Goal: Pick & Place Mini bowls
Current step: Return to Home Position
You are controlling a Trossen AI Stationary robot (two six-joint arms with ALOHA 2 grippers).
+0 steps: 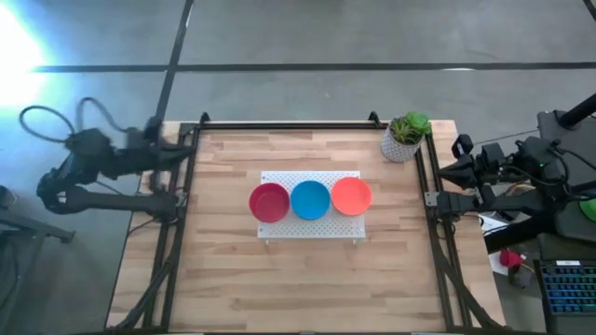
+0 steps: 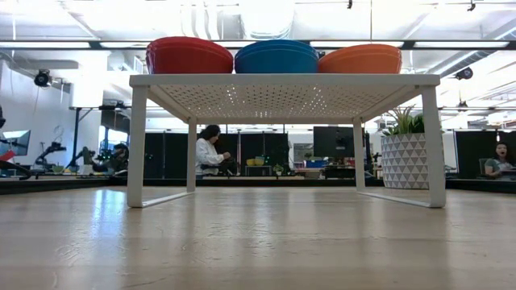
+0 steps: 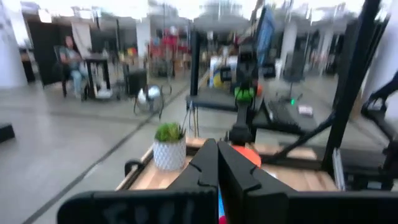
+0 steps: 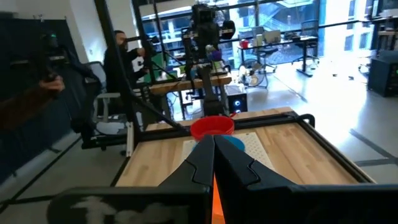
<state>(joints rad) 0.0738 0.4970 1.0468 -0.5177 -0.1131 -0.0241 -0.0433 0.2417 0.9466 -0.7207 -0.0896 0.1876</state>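
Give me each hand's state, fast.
Left hand: shut, holding nothing, by the table at its left edge.
Right hand: shut, holding nothing, by the right edge.

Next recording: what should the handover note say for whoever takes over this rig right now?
Left end effector: shut, empty, at the left edge of the table.
Right end effector: shut, empty, at the table's right edge.
Bowls: red bowl, blue bowl and orange bowl sit in a row on the white shelf mid-table. Whether each is a stack cannot be told.
Done: every bowl in view is on the shelf; none lies on the tabletop.
Left: probably only parking the arms.
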